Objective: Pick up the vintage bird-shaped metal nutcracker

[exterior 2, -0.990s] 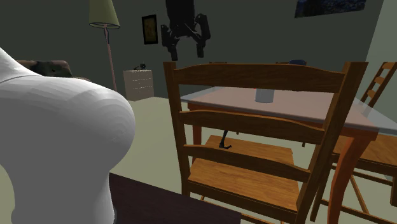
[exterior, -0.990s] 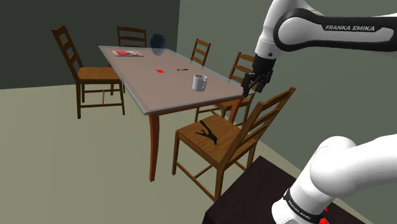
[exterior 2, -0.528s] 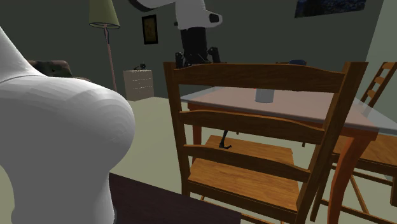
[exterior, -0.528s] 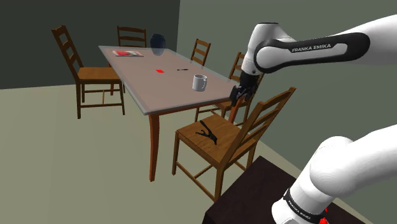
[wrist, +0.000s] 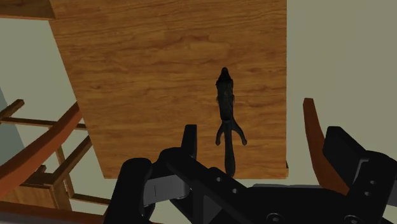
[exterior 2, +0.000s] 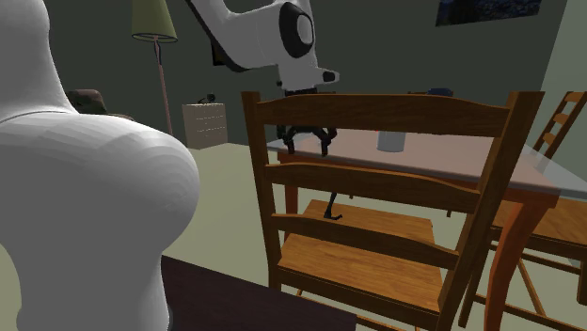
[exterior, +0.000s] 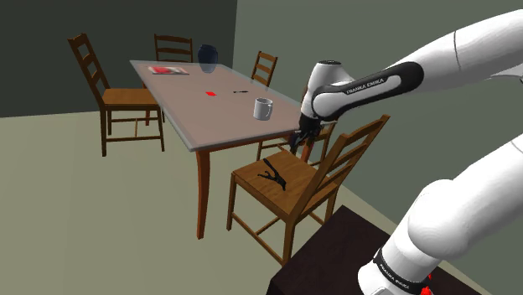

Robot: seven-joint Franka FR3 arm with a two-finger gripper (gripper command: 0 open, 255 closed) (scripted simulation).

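The dark, bird-shaped nutcracker lies flat on the wooden seat of the chair closest to the stand. From the second exterior view the nutcracker shows between the chair's back slats. My black gripper hangs above the seat near the table's edge, well clear of the nutcracker. Its fingers stand apart with nothing between them. In the wrist view the nutcracker lies on the seat ahead of the open gripper, closer to one finger than the other.
The chair's ladder back rises beside the gripper. The table carries a white mug, a small red item, a book and a dark vase. More chairs ring it. A floor lamp stands behind.
The arm has swung down and to the shoulder view's left, lowering the gripper from above the table height to about the table edge's height, still well above the chair seat. The nutcracker has not moved.
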